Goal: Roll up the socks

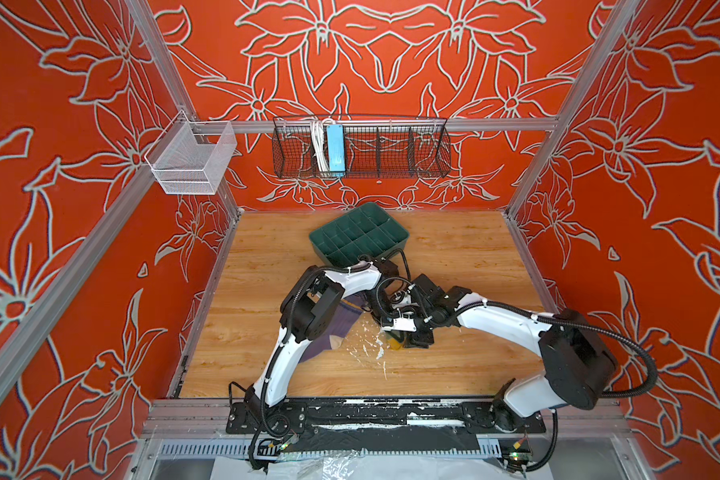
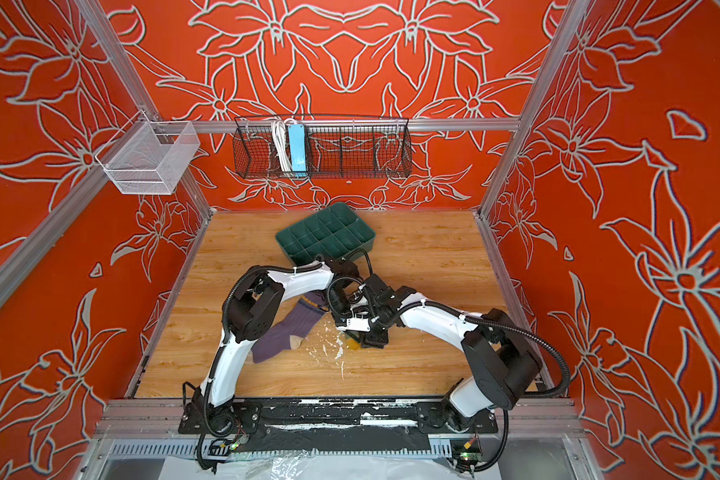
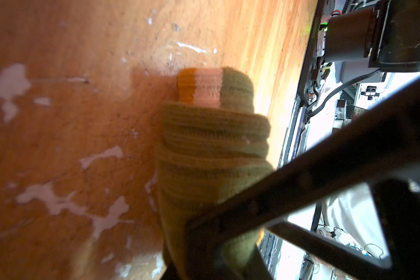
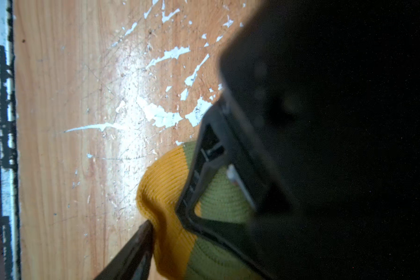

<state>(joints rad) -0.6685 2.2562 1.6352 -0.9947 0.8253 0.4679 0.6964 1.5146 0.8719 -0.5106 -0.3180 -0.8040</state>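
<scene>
The olive green sock [image 3: 211, 150] is a tight roll with an orange and pink band at its far end. My left gripper [image 3: 204, 242] is shut on the roll's near end. In both top views the roll [image 1: 395, 341] [image 2: 353, 343] is mostly hidden under the two wrists at mid-table. My right gripper [image 4: 170, 232] meets it from the right and pinches the orange part [image 4: 165, 194]. One dark finger [image 4: 141, 244] dents the fabric. The purple sock [image 1: 327, 336] [image 2: 285, 332] lies flat and unrolled under my left arm.
A dark green divided tray [image 1: 360, 237] stands at the back middle of the wooden table. White scuffed patches [image 1: 366, 349] mark the wood in front of the grippers. A black wire basket [image 1: 362, 153] hangs on the rear rail and a white mesh basket [image 1: 188, 158] on the left side.
</scene>
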